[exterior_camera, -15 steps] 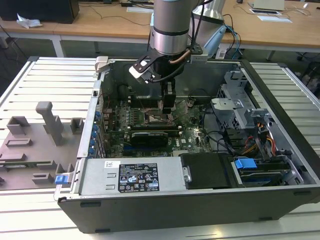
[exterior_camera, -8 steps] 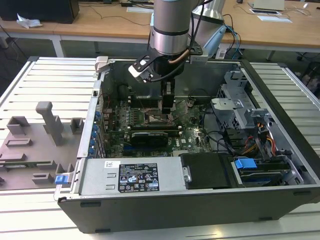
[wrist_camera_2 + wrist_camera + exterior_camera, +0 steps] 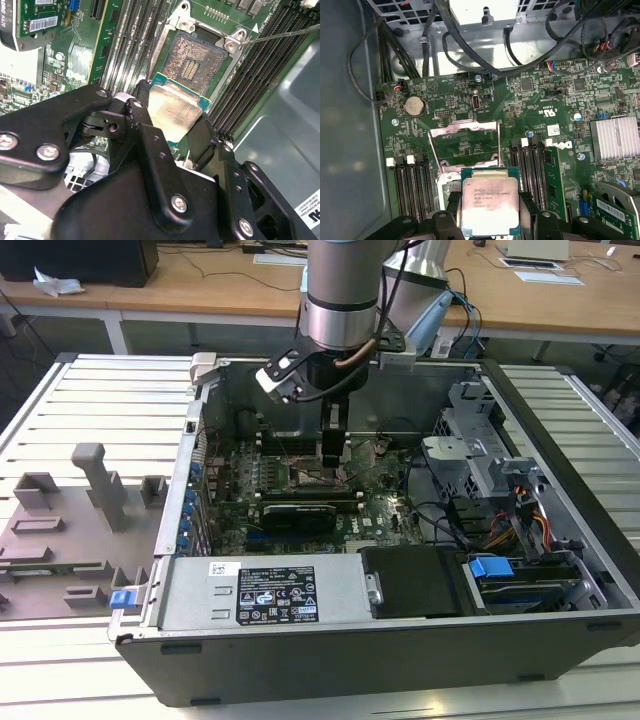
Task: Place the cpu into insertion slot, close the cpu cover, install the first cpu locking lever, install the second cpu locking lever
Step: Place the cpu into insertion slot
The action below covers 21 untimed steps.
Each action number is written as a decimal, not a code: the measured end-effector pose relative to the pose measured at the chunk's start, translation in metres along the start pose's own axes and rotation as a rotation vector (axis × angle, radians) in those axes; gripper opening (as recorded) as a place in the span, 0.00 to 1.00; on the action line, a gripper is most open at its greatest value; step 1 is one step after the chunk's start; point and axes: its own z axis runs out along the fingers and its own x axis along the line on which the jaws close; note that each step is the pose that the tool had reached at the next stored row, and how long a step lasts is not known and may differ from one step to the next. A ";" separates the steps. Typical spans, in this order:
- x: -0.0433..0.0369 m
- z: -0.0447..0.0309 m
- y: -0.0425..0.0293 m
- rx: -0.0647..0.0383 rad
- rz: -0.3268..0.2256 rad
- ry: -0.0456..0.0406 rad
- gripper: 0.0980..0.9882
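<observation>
I have the gripper (image 3: 333, 455) down inside the open computer case (image 3: 560, 540), over the green motherboard (image 3: 385, 510). In both wrist views its black jointed fingers (image 3: 202, 142) are closed onto two opposite edges of the cpu (image 3: 177, 105), so the jaws stand only as wide as the chip.

The cpu is a flat square with a dull silver-grey metal lid, slightly smeared, on a thin green substrate. In the first wrist view its printed top (image 3: 490, 205) faces the camera.

The chip hangs just over the near edge of the insertion slot (image 3: 195, 57), a dark square bed of fine contacts inside a bright metal rim. I cannot tell whether it touches the socket.

The cpu cover (image 3: 462, 129), a thin windowed metal frame, stands swung open beyond the slot. A slim wire locking lever (image 3: 280, 34) sticks out from one socket corner. Long, narrow black memory slots (image 3: 412, 180) flank the socket on both sides.
</observation>
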 end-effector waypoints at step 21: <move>0.0000 0.0001 0.0000 0.002 0.144 -0.0079 0.50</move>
